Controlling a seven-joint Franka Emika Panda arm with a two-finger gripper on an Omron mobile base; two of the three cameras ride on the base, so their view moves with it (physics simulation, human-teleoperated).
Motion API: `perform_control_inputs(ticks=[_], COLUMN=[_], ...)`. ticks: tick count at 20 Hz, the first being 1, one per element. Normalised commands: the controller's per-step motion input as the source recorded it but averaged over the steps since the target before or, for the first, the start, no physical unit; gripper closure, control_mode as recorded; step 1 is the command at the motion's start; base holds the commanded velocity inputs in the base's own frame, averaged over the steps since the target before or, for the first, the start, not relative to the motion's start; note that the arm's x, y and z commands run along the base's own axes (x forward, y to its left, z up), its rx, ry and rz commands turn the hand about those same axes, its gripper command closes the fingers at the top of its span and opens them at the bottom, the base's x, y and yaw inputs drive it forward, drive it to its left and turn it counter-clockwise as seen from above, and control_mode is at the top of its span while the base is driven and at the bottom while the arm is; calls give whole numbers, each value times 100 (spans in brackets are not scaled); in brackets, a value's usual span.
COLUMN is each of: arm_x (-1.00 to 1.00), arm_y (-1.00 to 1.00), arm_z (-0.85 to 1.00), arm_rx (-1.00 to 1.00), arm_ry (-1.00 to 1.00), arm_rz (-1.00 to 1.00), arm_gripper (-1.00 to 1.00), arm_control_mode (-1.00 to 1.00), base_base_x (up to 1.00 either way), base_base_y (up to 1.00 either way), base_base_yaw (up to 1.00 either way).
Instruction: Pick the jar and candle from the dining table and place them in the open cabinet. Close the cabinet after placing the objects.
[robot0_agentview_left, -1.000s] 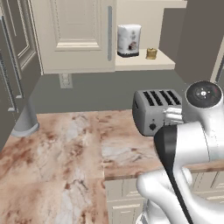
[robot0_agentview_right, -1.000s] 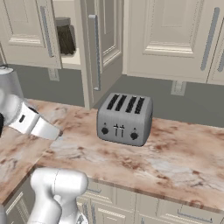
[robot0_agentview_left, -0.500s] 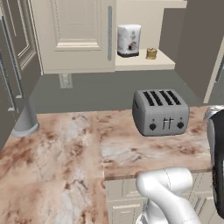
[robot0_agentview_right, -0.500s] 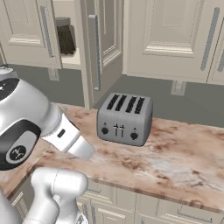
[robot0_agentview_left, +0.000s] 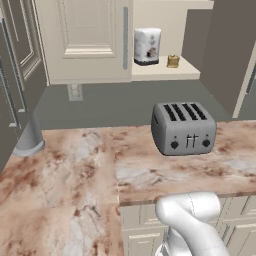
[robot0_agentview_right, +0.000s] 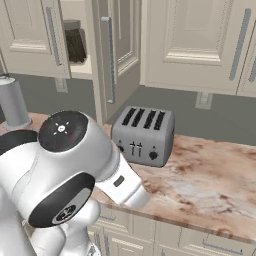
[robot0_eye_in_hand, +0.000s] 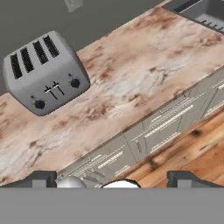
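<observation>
The hand (robot0_eye_in_hand: 111, 177) shows as two dark finger tips rising at the bottom edge of the hand view, set far apart from each other, so it is spread wide with nothing between them. It hangs off the front edge of the surface (robot0_eye_in_hand: 131, 87), looking down on the marbled stone top, the cream drawer fronts (robot0_eye_in_hand: 157, 127) below that edge and a strip of wooden floor (robot0_eye_in_hand: 197, 157). A grey four-slot toaster (robot0_eye_in_hand: 43, 72) stands near the back edge of the surface, close to the grey wall, with its knobs and levers facing the front edge; in that same view a dark sink (robot0_eye_in_hand: 203, 11) cuts into the far corner. From the left base view the toaster (robot0_agentview_left: 183, 127) sits at the back of the surface (robot0_agentview_left: 75, 170), and above it the cabinet (robot0_agentview_left: 165, 72) stands open, its pale shelf bare at the front edge. On that shelf the jar (robot0_agentview_left: 147, 46) stands upright toward the left, beside the closed door (robot0_agentview_left: 85, 40), and the candle (robot0_agentview_left: 173, 61) stands just to its right, apart from it. In the right base view the jar (robot0_agentview_right: 75, 42) shows dark behind the open door (robot0_agentview_right: 112, 60), and the white arm (robot0_agentview_right: 75, 165) crosses the lower left corner
</observation>
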Motion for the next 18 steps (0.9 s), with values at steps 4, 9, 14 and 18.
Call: perform_control_inputs(ticks=[4,9,14,18], arm_x=[-27,-4,43,68], arm_y=[-45,-44,-42,-32], arm_z=[-8,-2,0,0], arm_rx=[10,7,12,17], arm_ry=[-14,-9,-8,-11], arm_rz=[4,8,17,21], arm_gripper=[-100,-100,-100,-100], arm_control_mode=[-100,-100,-100,-100], base_base_x=[0,0,0,0], base_base_y=[0,0,0,0], base_base_yaw=[0,0,0,0])
